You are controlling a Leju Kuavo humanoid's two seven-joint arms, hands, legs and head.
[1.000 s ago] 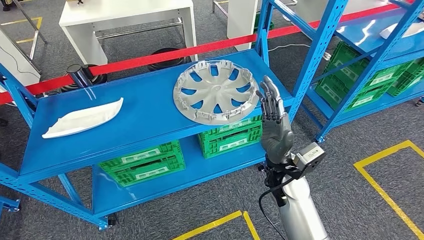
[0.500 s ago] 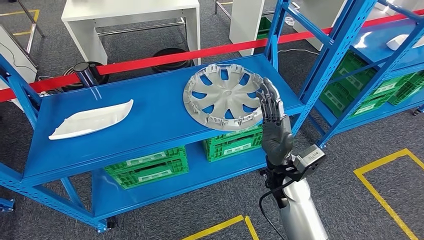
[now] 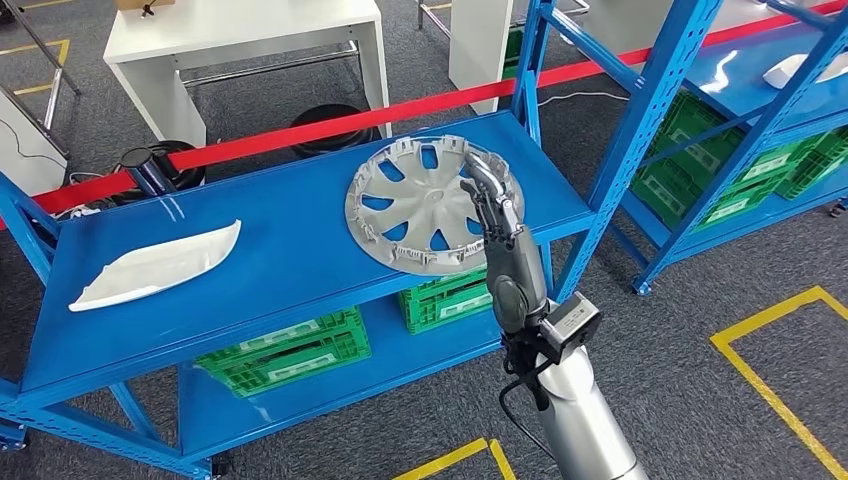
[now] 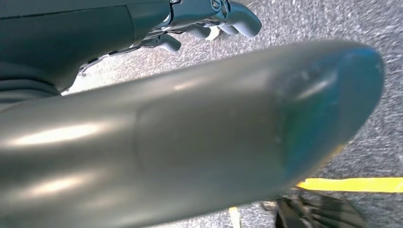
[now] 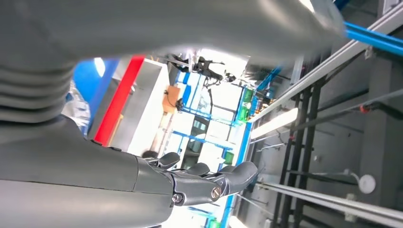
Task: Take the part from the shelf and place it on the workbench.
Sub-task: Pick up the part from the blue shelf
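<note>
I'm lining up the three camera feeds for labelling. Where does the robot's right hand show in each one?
Head view: the right hand is raised right of centre, fingers over the near right rim of the silver wheel cover on the blue shelf.
Left wrist view: I cannot find it.
Right wrist view: the right hand runs in from the left edge, dark fingers extended.
Shared landmark: the red barrier tape.

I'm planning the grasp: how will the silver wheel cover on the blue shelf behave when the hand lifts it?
The wheel cover looks thin and moulded, so probably light but slightly flexible. Its open spokes and clipped rim offer finger holds. Wide and flat, it may tilt when the right hand lifts it by one edge.
</note>
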